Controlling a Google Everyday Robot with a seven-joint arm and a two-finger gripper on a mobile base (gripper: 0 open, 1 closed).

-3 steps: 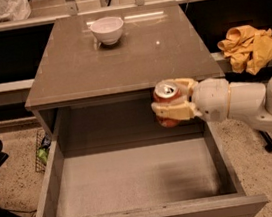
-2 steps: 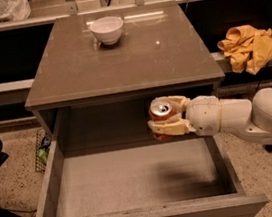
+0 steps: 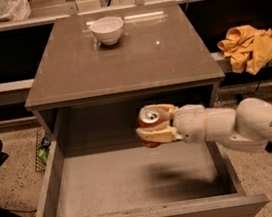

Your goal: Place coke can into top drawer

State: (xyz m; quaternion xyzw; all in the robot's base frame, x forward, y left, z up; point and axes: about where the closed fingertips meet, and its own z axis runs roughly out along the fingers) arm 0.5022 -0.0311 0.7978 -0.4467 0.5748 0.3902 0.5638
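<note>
The tool (image 3: 147, 127) comes in from the right and is clamped on the coke can (image 3: 150, 117) (silver top facing up). Under the tool is the open top drawer (image 3: 136, 181); the can hangs above its pale bottom. Beyond the tool, on the bench (image 3: 120, 67), stands a white bowl (image 3: 107, 29).

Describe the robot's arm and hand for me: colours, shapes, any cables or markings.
The arm is glossy white, built of smooth, rounded, bulbous segments with a thin seam between them. The hand, over the open top drawer, has two flat, cream-coloured fingers, yellower than the white shell. No cables, markings or labels show.
</note>
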